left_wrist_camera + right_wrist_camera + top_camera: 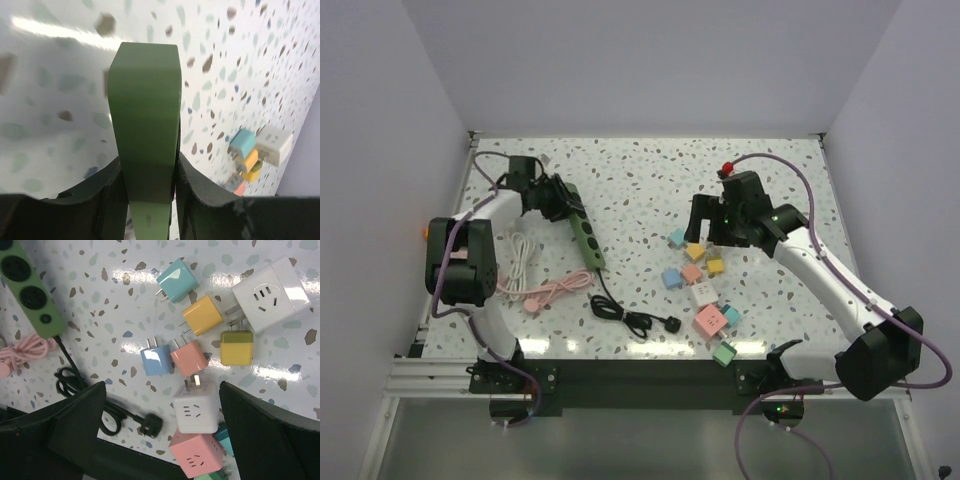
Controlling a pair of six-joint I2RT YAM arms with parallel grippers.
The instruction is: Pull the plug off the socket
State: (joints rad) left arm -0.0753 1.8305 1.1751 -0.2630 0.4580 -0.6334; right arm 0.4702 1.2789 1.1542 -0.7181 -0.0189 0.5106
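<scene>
Left fingers (102,200): clenched on the far end of the green power strip (586,230), at the far left of the desk (650,180).
Right fingers (265,430): spread apart, holding nothing, above the coloured adapters (700,285).
Strip: lies slanted; its black cord (625,315) is coiled near the front edge.
Black plug (672,323): lies loose on the desk, beside the coil.
White cube (196,410): below the gap between the right fingers.
Pink cable (555,292): near the left arm.
</scene>
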